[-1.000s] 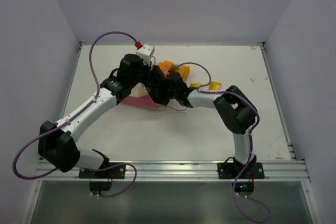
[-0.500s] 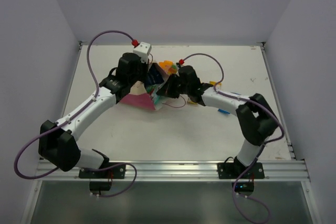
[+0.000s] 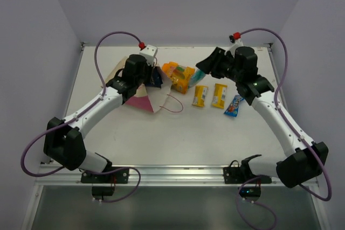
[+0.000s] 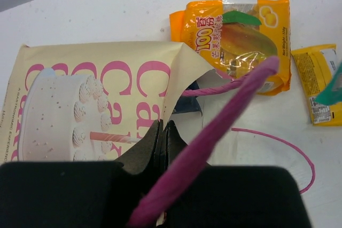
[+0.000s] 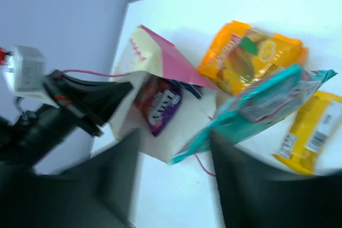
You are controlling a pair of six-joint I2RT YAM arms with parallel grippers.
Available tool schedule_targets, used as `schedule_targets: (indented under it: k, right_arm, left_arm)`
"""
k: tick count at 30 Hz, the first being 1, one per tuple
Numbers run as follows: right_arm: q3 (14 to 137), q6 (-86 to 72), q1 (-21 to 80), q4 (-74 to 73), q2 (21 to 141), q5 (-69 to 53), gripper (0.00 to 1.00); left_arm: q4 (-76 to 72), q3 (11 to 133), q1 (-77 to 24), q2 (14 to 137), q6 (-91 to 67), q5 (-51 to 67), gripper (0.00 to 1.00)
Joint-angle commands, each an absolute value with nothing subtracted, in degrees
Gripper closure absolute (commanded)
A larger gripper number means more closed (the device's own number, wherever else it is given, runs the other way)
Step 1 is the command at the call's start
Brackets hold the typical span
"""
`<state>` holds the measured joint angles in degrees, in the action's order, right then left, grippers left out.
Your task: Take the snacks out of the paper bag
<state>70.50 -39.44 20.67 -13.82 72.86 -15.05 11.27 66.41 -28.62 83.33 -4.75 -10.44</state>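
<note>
white table (image 3: 161, 138), pale purple walls (image 3: 178, 4)

The paper bag (image 3: 144, 96) is lying tipped over at the table's (image 3: 178, 133) left rear, its mouth facing right toward a mango snack packet (image 3: 182, 77) just beside it. Right of that packet, two small wafer packets (image 3: 200, 96) are lying side by side, with a small candy bar (image 3: 234, 105) lying further right. One packet (image 5: 158, 103) is sitting in the bag's mouth.
</note>
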Motion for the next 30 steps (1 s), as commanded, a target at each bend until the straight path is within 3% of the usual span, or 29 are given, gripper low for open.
schedule_targets:
  k: [1,4,9,14,30]
  right_arm:
    - [70.0,-35.0,20.8,-19.5,72.8,-8.2,0.33]
    - [66.1,-36.6,22.7,-15.9,73.5,-11.1,0.26]
    - [65.0,-46.6,33.1,-2.8,80.5,-14.9,0.26]
    - [66.7,-58.8,38.0,10.9,95.9,-15.3,0.28]
    - [78.9,-69.8,44.5,17.7,121.9,-13.3,0.21]
  left_arm:
    - [10.4,66.6,-28.1,80.6,-1.1,-8.1,1.0]
    - [11.2,66.4,-28.1,79.3,-0.1,-4.6,1.0]
    - [11.9,66.4,-28.1,76.6,1.7,-1.6,1.0]
    - [11.9,66.5,-28.1,75.3,-0.3,-0.3,1.0]
    - [8.6,66.6,-28.4,76.2,-11.5,6.3,1.0]
